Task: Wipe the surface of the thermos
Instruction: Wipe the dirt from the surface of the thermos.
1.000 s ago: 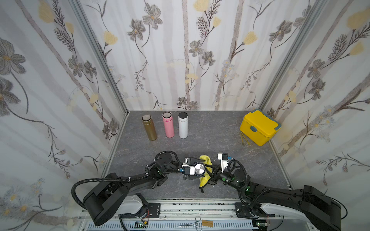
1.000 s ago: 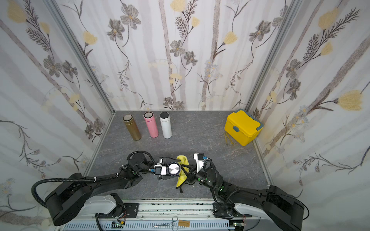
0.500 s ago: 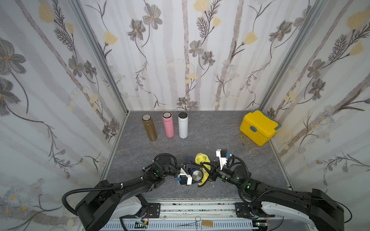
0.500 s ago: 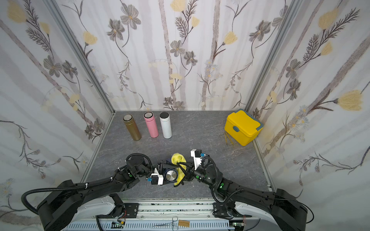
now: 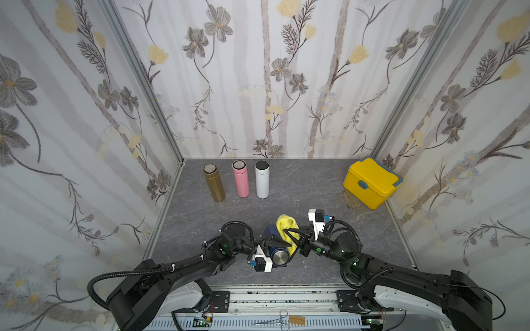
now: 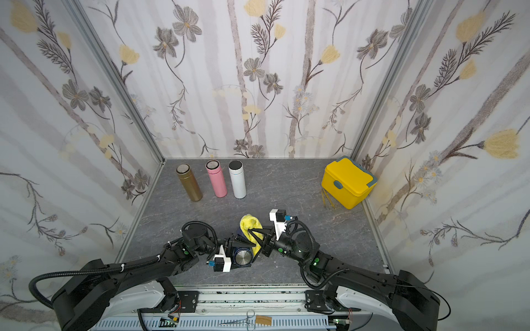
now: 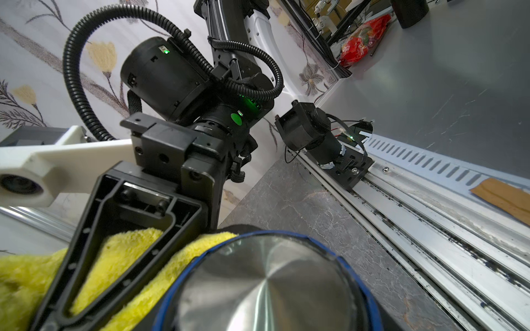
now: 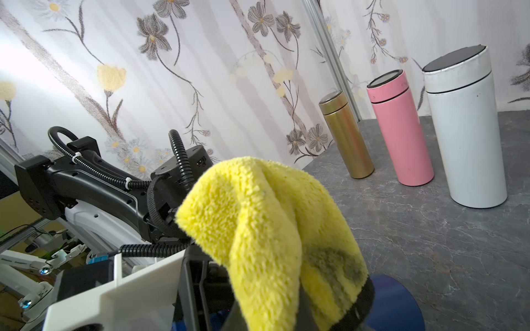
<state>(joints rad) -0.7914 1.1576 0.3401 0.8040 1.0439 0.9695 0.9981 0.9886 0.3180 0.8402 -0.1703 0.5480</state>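
Note:
A dark blue thermos [image 5: 269, 231] with a steel base [image 5: 279, 257] lies tilted well above the table near its front edge, base toward the front. My left gripper [image 5: 276, 243] is shut on its body. My right gripper [image 5: 288, 233] is shut on a yellow cloth [image 5: 284, 223], which drapes over the thermos's far end and down its right side. Both top views show this, with the cloth [image 6: 249, 223] above the steel base [image 6: 243, 256]. In the left wrist view the base [image 7: 266, 286] fills the foreground beside the cloth [image 7: 126, 246]. The right wrist view shows the cloth [image 8: 272, 215] in front of the thermos [image 8: 398, 301].
Gold [image 5: 213, 183], pink [image 5: 241, 179] and white [image 5: 262, 180] thermoses stand in a row at the back left. A yellow lidded box [image 5: 370, 180] sits at the back right with small scissors [image 5: 354, 202] beside it. The metal rail [image 5: 281, 298] runs along the front edge.
The thermos's steel base has dropped toward the front edge with my left gripper. My right gripper has carried the cloth along the body toward the thermos's far end.

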